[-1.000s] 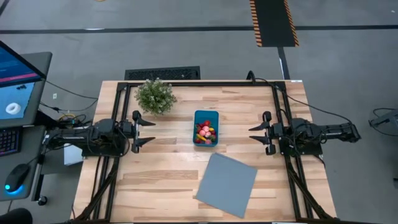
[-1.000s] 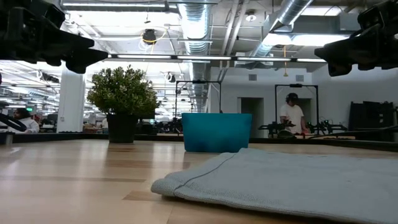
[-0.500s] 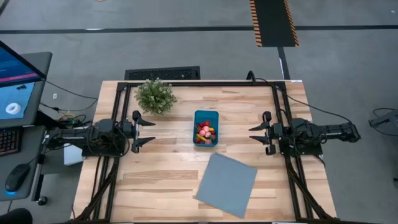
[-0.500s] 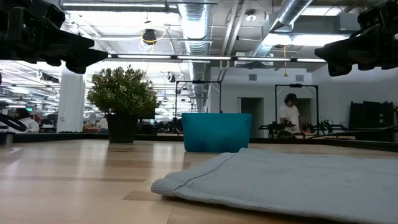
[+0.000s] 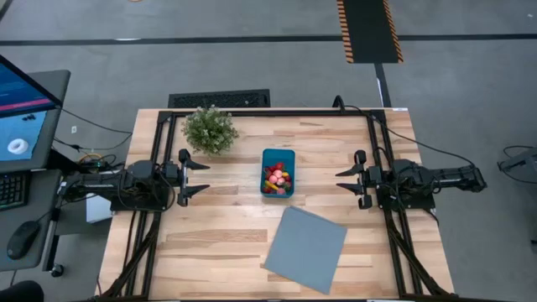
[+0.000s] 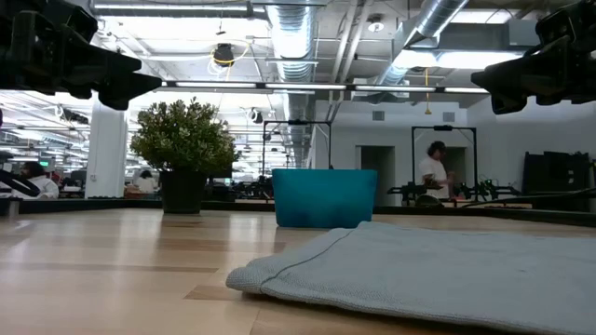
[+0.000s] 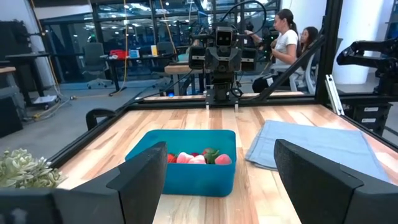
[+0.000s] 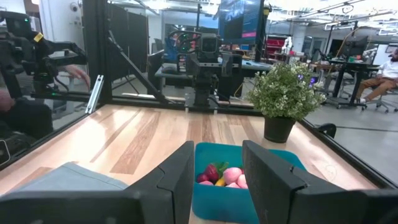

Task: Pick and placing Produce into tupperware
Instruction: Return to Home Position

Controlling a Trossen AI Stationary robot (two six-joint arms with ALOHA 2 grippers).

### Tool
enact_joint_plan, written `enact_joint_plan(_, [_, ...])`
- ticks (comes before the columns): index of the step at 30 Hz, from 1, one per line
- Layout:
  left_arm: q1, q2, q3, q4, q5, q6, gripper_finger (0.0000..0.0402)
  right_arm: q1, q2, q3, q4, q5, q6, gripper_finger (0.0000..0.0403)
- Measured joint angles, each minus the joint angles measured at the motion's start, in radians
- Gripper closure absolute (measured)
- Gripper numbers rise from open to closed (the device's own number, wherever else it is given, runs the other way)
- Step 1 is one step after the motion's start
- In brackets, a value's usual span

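Nothing has moved: left claw [image 5: 206, 177] and right claw [image 5: 339, 179] hang spread, flanking tupperware [image 5: 278, 153] holding produce [image 5: 277, 178].

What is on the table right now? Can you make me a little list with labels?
container: teal tupperware, middle of the table
inside it: toy produce, red, pink and yellow pieces
left gripper: open, empty, left of the tupperware
right gripper: open, empty, right of the tupperware
also there: potted plant, grey sheet

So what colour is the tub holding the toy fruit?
Teal-blue; the tub shows best in the left wrist view.
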Motion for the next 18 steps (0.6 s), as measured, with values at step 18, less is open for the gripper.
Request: enact_joint_plan(18, [0.000,0.000,0.000,0.000,-0.001,0.010,0.0116,0.000,0.000,0.000,0.000,0.000,0.000,0.0244])
